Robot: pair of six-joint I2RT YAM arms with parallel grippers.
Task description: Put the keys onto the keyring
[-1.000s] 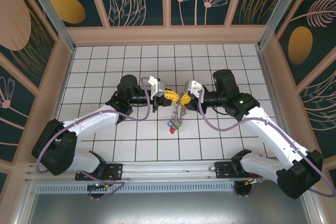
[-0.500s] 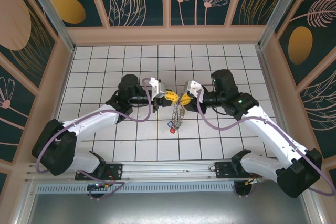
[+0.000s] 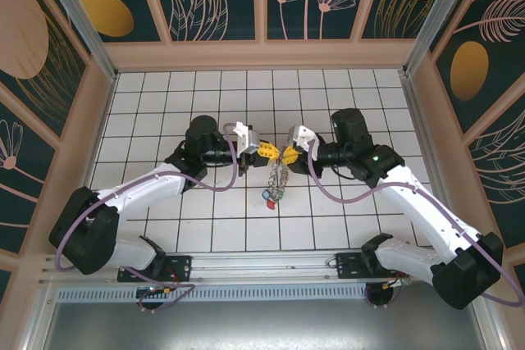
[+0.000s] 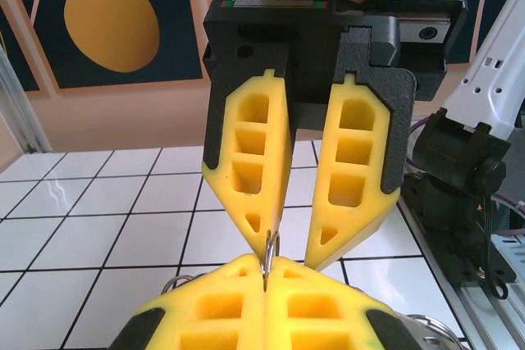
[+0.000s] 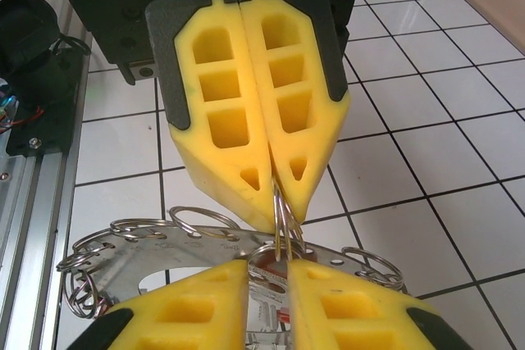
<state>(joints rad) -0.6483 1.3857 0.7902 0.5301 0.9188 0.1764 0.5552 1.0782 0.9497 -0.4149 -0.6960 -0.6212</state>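
Both grippers meet tip to tip above the middle of the table. My left gripper (image 3: pixel 264 151) (image 4: pixel 267 272) is shut on a thin split ring (image 4: pixel 269 245) of the keyring. The keyring (image 5: pixel 148 256) is a flat silvery piece edged with several small wire rings, and it hangs below the fingertips (image 3: pixel 279 176). Keys with red and blue tags (image 3: pixel 269 196) dangle from it just above the tiles. My right gripper (image 3: pixel 287 153) (image 5: pixel 268 272) faces the left one with its jaws a little apart. The split ring's wires sit in that gap.
White tiled floor (image 3: pixel 164 104) with wooden walls on three sides. The arms' bases and a metal rail (image 3: pixel 271 264) run along the near edge. Purple cables loop beside both arms.
Both arms stay in place. The hanging bundle of keys has shifted very slightly under the fingertips.
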